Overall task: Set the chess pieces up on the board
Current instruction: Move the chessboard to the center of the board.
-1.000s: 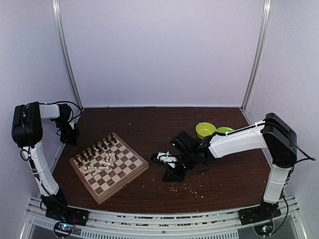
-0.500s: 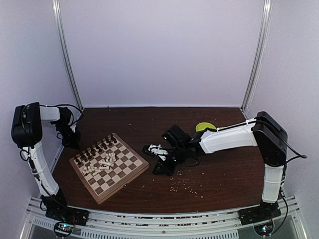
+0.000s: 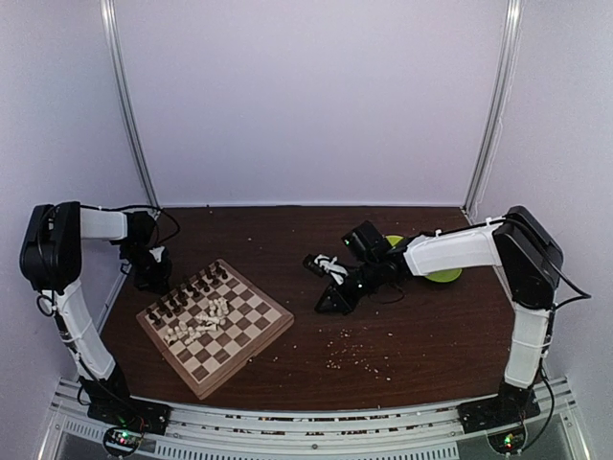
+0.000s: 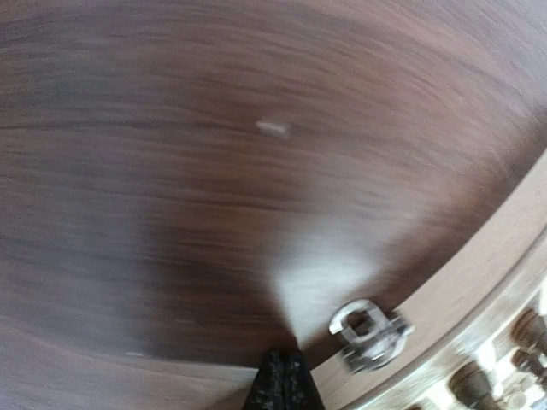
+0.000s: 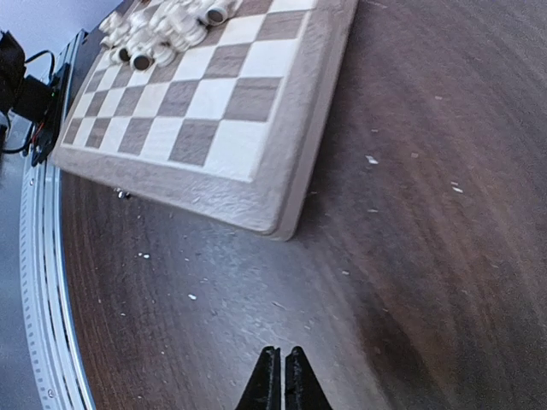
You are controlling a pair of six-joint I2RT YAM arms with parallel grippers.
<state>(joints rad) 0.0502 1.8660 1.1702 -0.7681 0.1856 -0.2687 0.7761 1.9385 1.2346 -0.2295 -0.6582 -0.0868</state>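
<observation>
The board (image 3: 239,335) lies at the left of the table, turned diagonally. Dark chess pieces (image 3: 187,287) stand in rows along its far-left side. Cream pieces (image 3: 206,314) lie jumbled near its middle. My left gripper (image 3: 153,280) is shut and empty, low over the table just off the board's far-left edge. In the left wrist view its tips (image 4: 284,369) are next to a metal clasp (image 4: 369,329) on the board's border (image 4: 479,282). My right gripper (image 3: 326,307) is shut and empty, right of the board; its tips (image 5: 282,359) point at the board's corner (image 5: 282,213).
A green plate (image 3: 442,276) lies behind my right arm, partly hidden, with another bit of green (image 3: 394,240) beside the wrist. White crumbs (image 3: 354,356) are scattered on the dark wooden table in front of my right gripper. Grey walls enclose the table.
My right arm has pulled back and to the right, away from the board, gripper still shut. My left gripper has moved right, toward the board's far-left edge. The board has shifted slightly.
</observation>
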